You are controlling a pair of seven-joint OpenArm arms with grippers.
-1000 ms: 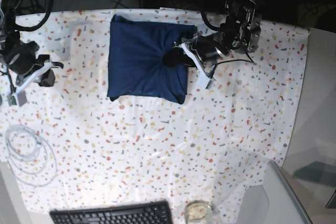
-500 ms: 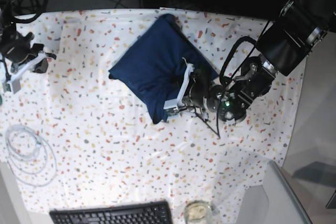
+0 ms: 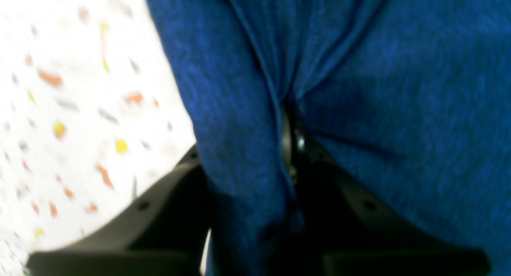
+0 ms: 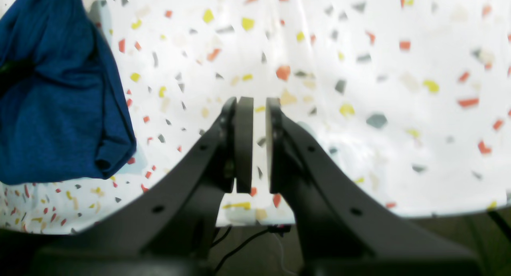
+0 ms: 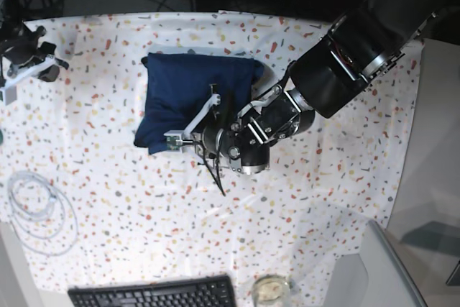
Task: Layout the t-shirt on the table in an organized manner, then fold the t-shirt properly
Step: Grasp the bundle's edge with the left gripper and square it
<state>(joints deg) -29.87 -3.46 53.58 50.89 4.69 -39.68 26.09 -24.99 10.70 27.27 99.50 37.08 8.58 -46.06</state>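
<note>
While pinching bunched cloth, left gripper (image 5: 192,121) stays out of the telling: jaws clamped on shirt (image 5: 183,98) fold, likely to drag or turn bundle for layout. Shirt lies crumpled on table (image 5: 144,206), far side, centre-left. Right gripper (image 4: 255,144) idle at table edge, pads nearly together, holding nothing, well apart from shirt.

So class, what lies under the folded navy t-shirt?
Around the t-shirt only the speckled table cover shows, so it rests on that. The left claw pinches its edge; anything beneath the cloth is hidden.
</note>
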